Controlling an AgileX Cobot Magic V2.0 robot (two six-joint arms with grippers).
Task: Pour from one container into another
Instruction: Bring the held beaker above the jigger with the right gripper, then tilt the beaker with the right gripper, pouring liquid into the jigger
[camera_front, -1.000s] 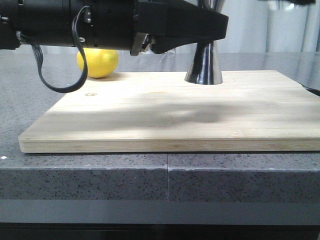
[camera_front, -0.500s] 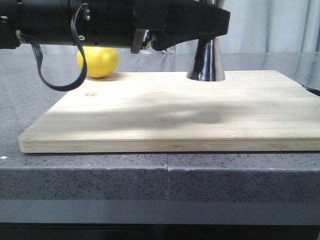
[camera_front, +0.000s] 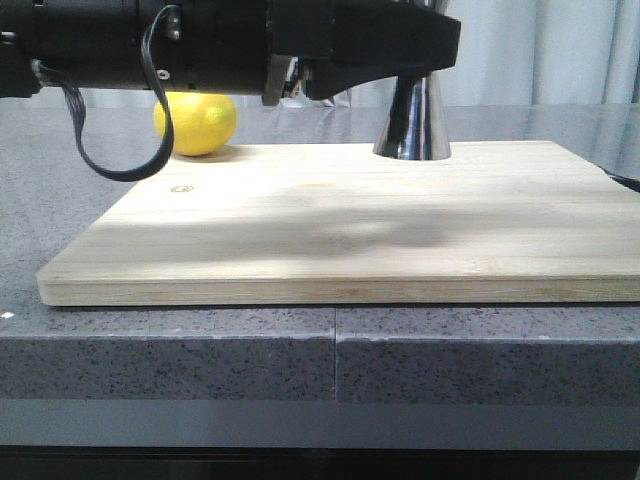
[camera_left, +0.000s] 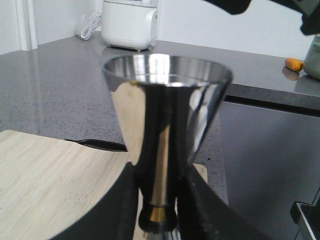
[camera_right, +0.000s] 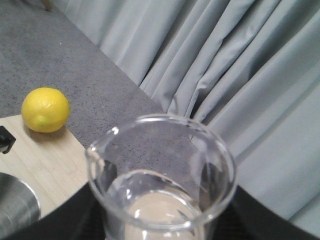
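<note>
your left claw (camera_left: 159, 220) is clamped on the jigger (camera_left: 167, 135) at its narrow waist, where a thin gold band shows between the dark fingers (camera_left: 120, 205). the jigger is polished steel, hourglass shaped, upright, its top cup flaring wide and mirroring the room. in the front view its lower cone (camera_front: 411, 120) is in the air above the board (camera_front: 340, 225), with the lemon (camera_front: 196, 122) on the board's far left corner at about 9 o'clock from it, well apart. your right claw (camera_right: 160, 220) is closed around the beaker (camera_right: 161, 177), a small clear glass with a pouring lip at 9 o'clock on its rim, held tilted toward the jigger; you cannot tell whether liquid sits inside.
</note>
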